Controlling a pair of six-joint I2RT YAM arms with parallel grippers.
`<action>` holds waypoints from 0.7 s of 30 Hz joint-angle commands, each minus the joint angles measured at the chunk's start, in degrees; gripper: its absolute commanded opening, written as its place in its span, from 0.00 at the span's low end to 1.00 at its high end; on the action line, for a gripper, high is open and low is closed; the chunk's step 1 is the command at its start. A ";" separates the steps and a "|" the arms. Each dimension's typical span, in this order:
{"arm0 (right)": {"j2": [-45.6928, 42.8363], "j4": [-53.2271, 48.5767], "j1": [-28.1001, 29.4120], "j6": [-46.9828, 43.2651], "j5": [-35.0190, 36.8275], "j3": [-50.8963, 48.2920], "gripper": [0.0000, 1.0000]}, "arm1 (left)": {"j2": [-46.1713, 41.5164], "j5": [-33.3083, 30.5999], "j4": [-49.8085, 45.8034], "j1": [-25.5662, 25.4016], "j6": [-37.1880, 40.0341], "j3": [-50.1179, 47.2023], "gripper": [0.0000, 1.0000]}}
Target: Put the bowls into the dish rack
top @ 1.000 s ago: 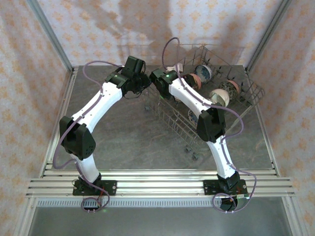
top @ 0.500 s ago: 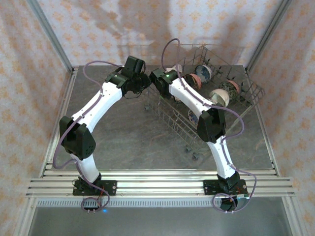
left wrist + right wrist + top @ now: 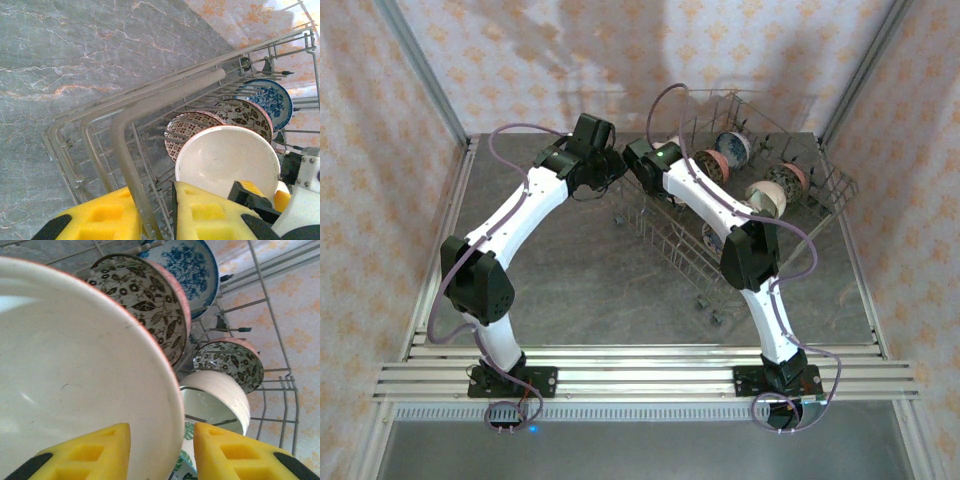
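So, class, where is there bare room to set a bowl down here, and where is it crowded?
Bare table lies between the left arm and the dish rack. A smaller patch lies between the rack and the table's right edge. Crowded: the rack's far end, where bowls stand packed.

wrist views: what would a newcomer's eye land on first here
The white bowl looms across the right wrist view, the right claw straddling its rim with jaws apart. Behind it, patterned bowls stand on edge in the dish rack. In the left wrist view, the left claw clamps the rack's corner rim.
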 commanded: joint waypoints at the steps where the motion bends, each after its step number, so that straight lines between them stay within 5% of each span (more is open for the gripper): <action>1: -1.96 -0.40 2.28 -0.35 -3.35 -0.51 0.37 | -0.24 4.71 0.40 -1.44 1.72 1.38 0.21; 21: -5.29 3.11 -2.09 0.16 -10.16 -1.26 0.38 | 0.99 4.79 -1.02 -1.58 2.08 3.36 0.21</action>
